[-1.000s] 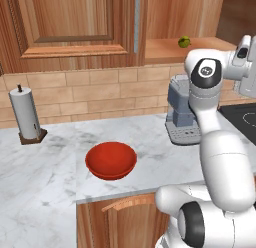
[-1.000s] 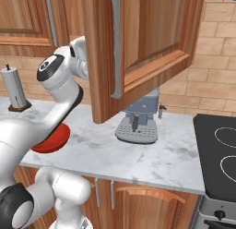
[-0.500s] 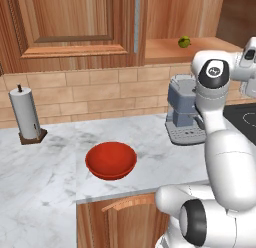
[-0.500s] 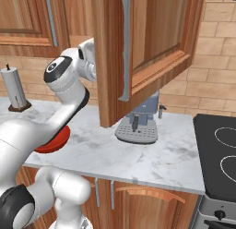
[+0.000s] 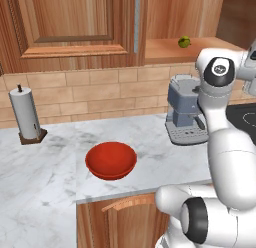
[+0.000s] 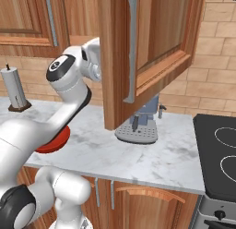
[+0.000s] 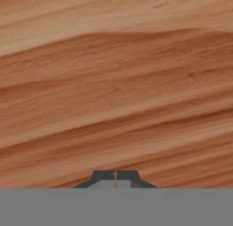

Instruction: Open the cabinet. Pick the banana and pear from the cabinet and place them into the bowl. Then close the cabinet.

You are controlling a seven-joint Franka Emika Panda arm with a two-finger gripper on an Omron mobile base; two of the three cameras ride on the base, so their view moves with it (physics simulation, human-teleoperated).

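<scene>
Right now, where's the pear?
The pear sits on the open cabinet shelf at upper right of the left base view, above the coffee machine.

The open door (image 6: 147, 52) of the cabinet (image 5: 75, 27) covers the arm's hand in the right base view, and the right edge of the left base view cuts the hand off. That door also hides the upper half of the coffee machine (image 6: 138, 129). On the shelf (image 5: 185, 49) at upper right, the pear (image 5: 184, 41) is too small for detail. The arm covers part of the bowl (image 6: 53, 142).
</scene>
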